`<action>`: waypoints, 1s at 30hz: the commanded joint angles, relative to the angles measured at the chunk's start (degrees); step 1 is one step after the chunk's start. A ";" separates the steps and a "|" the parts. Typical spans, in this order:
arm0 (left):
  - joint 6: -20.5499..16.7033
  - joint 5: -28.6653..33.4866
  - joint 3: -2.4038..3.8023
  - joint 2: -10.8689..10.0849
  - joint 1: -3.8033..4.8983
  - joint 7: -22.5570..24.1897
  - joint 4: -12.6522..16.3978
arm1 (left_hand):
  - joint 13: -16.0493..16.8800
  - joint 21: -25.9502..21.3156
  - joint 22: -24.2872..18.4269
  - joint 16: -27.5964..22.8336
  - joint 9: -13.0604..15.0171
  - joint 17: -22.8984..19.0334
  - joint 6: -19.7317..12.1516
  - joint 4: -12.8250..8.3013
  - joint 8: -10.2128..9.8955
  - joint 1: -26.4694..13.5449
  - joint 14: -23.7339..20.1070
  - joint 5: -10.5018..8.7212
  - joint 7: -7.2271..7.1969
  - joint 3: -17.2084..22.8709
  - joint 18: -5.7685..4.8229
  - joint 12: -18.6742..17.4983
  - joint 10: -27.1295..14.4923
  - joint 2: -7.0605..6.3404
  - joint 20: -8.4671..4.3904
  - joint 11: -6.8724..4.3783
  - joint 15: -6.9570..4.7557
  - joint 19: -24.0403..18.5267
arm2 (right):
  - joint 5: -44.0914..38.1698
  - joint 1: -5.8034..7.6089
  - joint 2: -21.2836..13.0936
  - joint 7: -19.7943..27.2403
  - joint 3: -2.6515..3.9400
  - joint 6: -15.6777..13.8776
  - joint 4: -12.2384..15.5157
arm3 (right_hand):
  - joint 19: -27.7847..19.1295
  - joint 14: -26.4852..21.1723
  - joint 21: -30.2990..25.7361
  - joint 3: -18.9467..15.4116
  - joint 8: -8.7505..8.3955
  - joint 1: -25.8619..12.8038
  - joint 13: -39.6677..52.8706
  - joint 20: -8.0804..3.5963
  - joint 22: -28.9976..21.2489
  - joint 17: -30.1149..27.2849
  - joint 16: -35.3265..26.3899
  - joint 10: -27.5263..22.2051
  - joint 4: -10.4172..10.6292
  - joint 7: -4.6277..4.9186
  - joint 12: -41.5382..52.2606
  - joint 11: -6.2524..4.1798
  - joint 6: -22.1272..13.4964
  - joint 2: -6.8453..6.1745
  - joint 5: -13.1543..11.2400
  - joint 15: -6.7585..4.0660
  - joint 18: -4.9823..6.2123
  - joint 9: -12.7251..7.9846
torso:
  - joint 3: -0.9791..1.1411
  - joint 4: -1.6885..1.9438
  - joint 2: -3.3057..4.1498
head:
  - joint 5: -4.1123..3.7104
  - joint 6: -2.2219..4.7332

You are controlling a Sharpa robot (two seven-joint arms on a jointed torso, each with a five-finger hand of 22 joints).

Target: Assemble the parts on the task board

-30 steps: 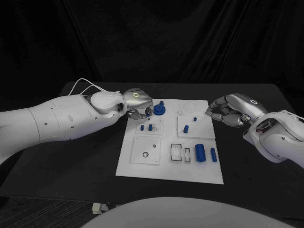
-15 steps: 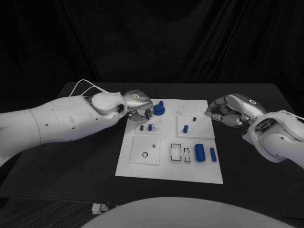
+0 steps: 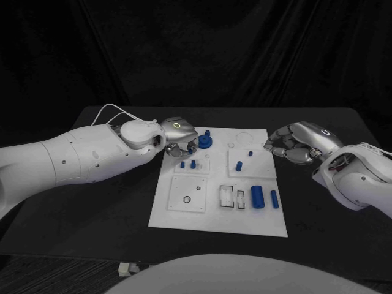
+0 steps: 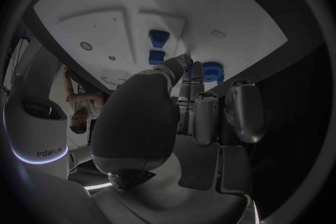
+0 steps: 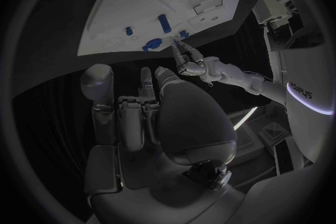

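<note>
Two hands flank the task board [image 3: 249,220], and the left hand [image 3: 177,136] is plainly the nearer to the work: it sits at the board's far left corner with its fingertips [image 4: 187,65] right at the blue gear-like part [image 3: 205,142], which stands upright on the board with a short peg rising from it. From the left wrist view the fingers reach forward and down toward that round part [image 4: 211,71]; they look to be pinching a small separate blue piece beside it, though I cannot tell for certain whether that piece is truly held. The round part lies just beyond the fingertips, toward the board's middle, its axis vertical, so any seating or turning would run straight down along that axis. The right hand [image 3: 293,144] hangs off the board's far right edge, well apart from the gear, its fingers curled in on nothing. Nearer the board's middle stand two small blue pegs [image 3: 189,164] and a third peg [image 3: 239,165]; toward the near side lie a thick blue cylinder [image 3: 257,196] and a slimmer blue rod [image 3: 275,198], both with their long axes running front to back.
</note>
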 commanded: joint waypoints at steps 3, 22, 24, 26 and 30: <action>0.78 -0.06 0.05 0.52 -0.19 -0.32 -0.43 | 0.02 -0.33 10.01 -0.23 -0.01 0.78 -0.53 -0.01 -0.39 -0.29 1.52 0.26 -0.08 0.41 -0.11 -0.46 0.11 0.20 0.15 0.40 -0.03 -0.28 | -0.14 -0.29 -0.11 -0.42 0.03 0.12 0.00 | 0.04 5.47 -0.31 0.21 -0.11 0.39 14.99 0.11 5.60 12.66 -0.14 5.99 0.01 0.01 0.14 0.27 0.32 0.09 0.12 0.37 1.11 -0.04 | 0.01 0.02 0.01 | 0.04 -0.01; 3.26 -0.06 0.06 1.47 -0.76 -0.29 -1.39 | 0.04 -0.72 9.92 -0.52 -0.04 0.39 -0.68 -0.13 -0.51 -0.25 1.37 0.34 -0.06 0.49 -0.05 -0.55 0.18 0.21 0.18 0.45 0.00 -0.44 | -0.14 -0.61 -0.14 -0.43 0.03 0.12 0.04 | 0.04 5.47 -0.31 0.21 -0.11 0.39 14.99 0.11 5.60 12.66 -0.14 5.99 0.01 0.01 0.14 0.27 0.32 0.09 0.12 0.37 1.11 -0.04 | 0.00 -0.03 0.00 | -0.09 -0.01; 3.39 -0.06 0.06 1.47 -0.83 -0.26 -1.38 | 0.04 -0.74 9.91 -0.53 -0.04 0.38 -0.68 -0.14 -0.52 -0.25 1.36 0.35 -0.06 0.49 -0.04 -0.55 0.18 0.21 0.18 0.45 0.00 -0.45 | -0.14 -0.63 -0.13 -0.43 0.03 0.13 0.04 | 0.05 5.47 -0.30 0.28 -0.13 0.50 14.99 0.11 5.61 12.65 -0.15 5.99 -0.07 0.03 0.14 0.29 0.29 0.07 0.18 0.37 1.11 -0.05 | 0.01 -0.02 -0.01 | -0.05 -0.01; 3.46 -0.06 0.06 1.43 -0.88 -0.26 -1.35 | 0.04 -0.74 9.91 -0.53 -0.04 0.38 -0.68 -0.14 -0.52 -0.25 1.36 0.35 -0.06 0.49 -0.04 -0.55 0.18 0.21 0.18 0.45 0.00 -0.45 | -0.14 -0.64 -0.13 -0.43 0.03 0.13 0.01 | 0.05 5.47 -0.30 0.28 -0.13 0.50 14.99 0.11 5.61 12.65 -0.15 5.99 -0.07 0.03 0.14 0.29 0.29 0.07 0.18 0.37 1.11 -0.05 | 0.01 0.01 -0.01 | -0.02 -0.01; 3.47 -0.06 0.06 1.33 -0.94 -0.29 -1.28 | 0.04 -0.84 9.89 -0.58 -0.03 0.31 -0.68 -0.17 -0.52 -0.25 1.33 0.35 -0.06 0.50 -0.02 -0.57 0.18 0.18 0.18 0.45 0.01 -0.49 | -0.14 -0.71 -0.08 -0.41 0.03 0.14 -0.06 | 0.05 5.47 -0.30 0.28 -0.13 0.50 14.99 0.11 5.61 12.65 -0.15 5.99 -0.07 0.03 0.14 0.29 0.29 0.07 0.18 0.37 1.11 -0.05 | -0.01 0.02 0.01 | -0.07 -0.01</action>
